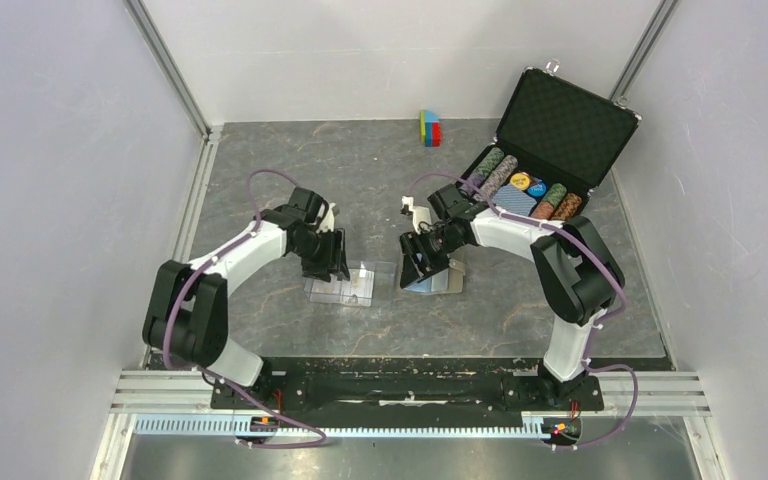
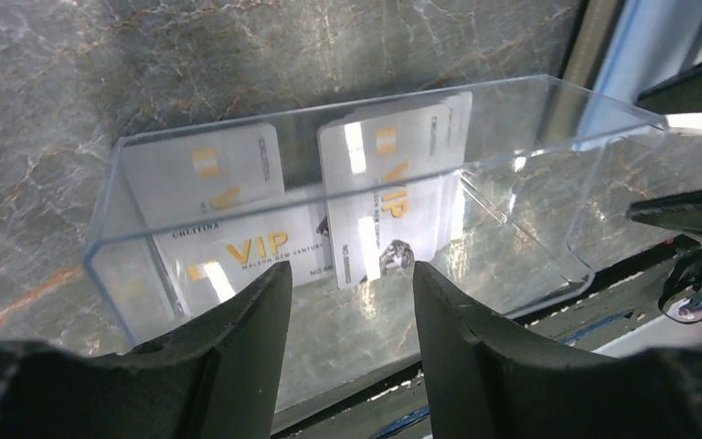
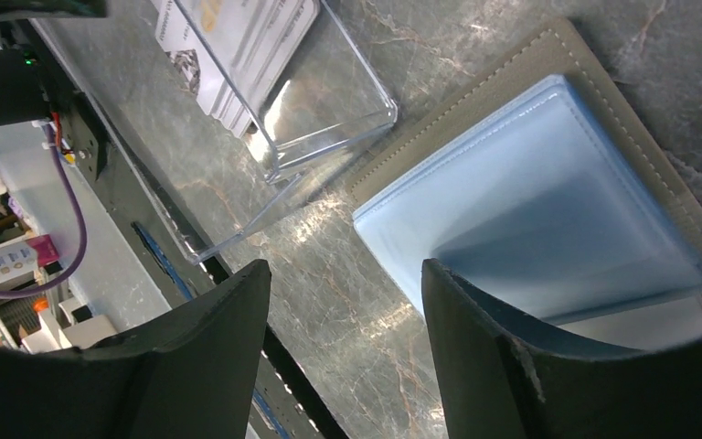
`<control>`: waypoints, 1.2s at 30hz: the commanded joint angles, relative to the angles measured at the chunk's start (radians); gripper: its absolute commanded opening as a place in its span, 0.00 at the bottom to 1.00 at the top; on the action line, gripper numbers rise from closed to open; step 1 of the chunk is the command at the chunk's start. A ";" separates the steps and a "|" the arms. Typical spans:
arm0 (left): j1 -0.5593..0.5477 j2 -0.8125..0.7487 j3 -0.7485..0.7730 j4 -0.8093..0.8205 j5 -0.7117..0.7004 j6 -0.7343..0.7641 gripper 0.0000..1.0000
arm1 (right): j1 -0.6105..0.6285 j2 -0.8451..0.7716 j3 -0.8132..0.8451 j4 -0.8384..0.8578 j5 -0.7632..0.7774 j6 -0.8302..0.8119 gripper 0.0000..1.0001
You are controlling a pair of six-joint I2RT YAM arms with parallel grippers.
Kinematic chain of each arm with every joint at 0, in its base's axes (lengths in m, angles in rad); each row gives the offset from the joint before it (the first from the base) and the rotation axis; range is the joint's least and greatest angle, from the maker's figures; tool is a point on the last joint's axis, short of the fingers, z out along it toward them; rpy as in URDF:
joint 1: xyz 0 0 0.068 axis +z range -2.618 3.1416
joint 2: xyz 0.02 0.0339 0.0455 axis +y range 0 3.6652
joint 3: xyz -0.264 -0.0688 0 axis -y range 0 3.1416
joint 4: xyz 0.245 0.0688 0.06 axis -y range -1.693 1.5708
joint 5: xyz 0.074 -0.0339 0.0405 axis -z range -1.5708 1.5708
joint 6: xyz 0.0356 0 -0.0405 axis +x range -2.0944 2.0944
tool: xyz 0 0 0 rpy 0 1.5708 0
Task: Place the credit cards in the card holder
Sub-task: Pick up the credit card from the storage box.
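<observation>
Pale credit cards with gold VIP print sit inside a clear plastic case point(image 2: 548, 183). The cards lie flat in two overlapping piles. My left gripper point(image 2: 349, 273) hangs open over the case with nothing between its fingers. The card holder point(image 3: 530, 192) lies open on the table, light blue lining up and a taupe stitched border around it. My right gripper point(image 3: 345, 270) is open and empty over the holder's near corner. In the top view the case point(image 1: 355, 292) and the holder point(image 1: 438, 282) lie side by side between the arms.
A black chip briefcase point(image 1: 550, 150) stands open at the back right, holding chip rows and a blue card deck. A small coloured block point(image 1: 430, 128) sits by the back wall. A metal rail point(image 1: 410, 388) runs along the table's near edge.
</observation>
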 commanded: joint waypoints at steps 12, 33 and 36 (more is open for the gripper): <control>-0.079 0.161 -0.021 0.186 0.012 -0.106 0.59 | -0.004 0.000 -0.056 0.121 -0.141 0.038 0.53; -0.260 0.236 0.077 0.267 0.157 -0.220 0.58 | -0.003 0.044 -0.077 0.171 -0.201 0.076 0.40; -0.260 0.209 0.086 0.209 0.084 -0.207 0.59 | -0.003 0.040 -0.085 0.172 -0.197 0.076 0.39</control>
